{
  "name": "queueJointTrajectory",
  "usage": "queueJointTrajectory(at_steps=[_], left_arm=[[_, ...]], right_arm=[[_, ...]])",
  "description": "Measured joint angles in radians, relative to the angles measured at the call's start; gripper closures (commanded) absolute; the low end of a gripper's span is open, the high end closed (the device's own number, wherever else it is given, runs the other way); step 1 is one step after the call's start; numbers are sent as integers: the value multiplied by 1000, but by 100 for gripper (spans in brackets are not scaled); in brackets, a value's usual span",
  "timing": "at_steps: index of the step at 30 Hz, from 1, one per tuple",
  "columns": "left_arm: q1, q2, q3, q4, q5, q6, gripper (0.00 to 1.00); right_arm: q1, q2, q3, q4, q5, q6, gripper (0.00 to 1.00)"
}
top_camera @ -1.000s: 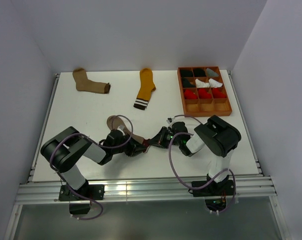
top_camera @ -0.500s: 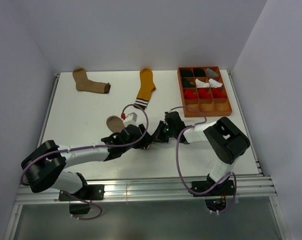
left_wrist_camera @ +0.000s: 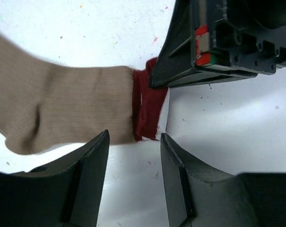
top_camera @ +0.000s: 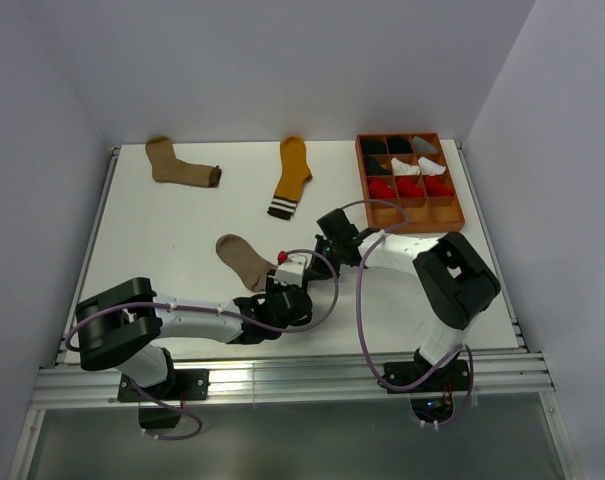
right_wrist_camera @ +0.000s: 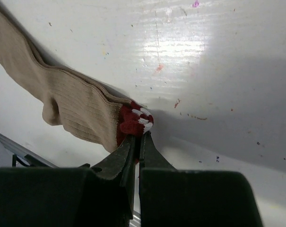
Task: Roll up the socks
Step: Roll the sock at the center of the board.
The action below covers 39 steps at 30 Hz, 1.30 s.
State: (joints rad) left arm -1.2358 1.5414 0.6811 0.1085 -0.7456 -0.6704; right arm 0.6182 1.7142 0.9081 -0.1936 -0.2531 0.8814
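Observation:
The light brown sock [top_camera: 242, 262] lies flat on the white table, toe to the far left. Its red-and-white cuff [right_wrist_camera: 135, 119] is pinched in my right gripper [right_wrist_camera: 137, 135], which is shut on it. My left gripper [left_wrist_camera: 133, 137] is open just short of that cuff [left_wrist_camera: 150, 109], with only bare table between its fingers. The right gripper's fingers [left_wrist_camera: 180, 71] reach in from the upper right of the left wrist view. The tan sock with a dark cuff [top_camera: 180, 165] and the mustard sock [top_camera: 291, 178] lie at the back.
An orange-brown compartment tray [top_camera: 422, 213] stands at the back right with black, white, grey and red rolled bundles in its far rows. Both arms cross low over the table's near middle. White walls close in the left, back and right sides.
My left gripper has opened, let go of the light brown sock and turned and risen a little beside the cuff. The right gripper has stayed shut on the cuff and drawn it farther back.

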Motion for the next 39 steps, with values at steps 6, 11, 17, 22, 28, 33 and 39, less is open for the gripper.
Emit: queueJointTrajectory(at_steps=[6,11,17,22,28,33,39], left_arm=[[-35,40,26,59,-55,107,47],[-49,53,45,121,-56,175,47],[-49,121,61,142,-56,188,50],[-49,201,84,119,-62,180,54],[-49,246,129,44,-79,145,64],[-48,267,164,-16,-93,97,79],[-39,268,177,-47,-90,37,100]], right_arm=[[20,12,28,-69,10,-8,100],[23,27,47,-92,9,-8,100],[26,45,71,-112,5,-8,100],[26,49,76,-119,4,-8,100],[26,51,81,-128,3,-9,100],[26,52,88,-137,3,-12,100],[26,51,82,-116,-5,-10,90]])
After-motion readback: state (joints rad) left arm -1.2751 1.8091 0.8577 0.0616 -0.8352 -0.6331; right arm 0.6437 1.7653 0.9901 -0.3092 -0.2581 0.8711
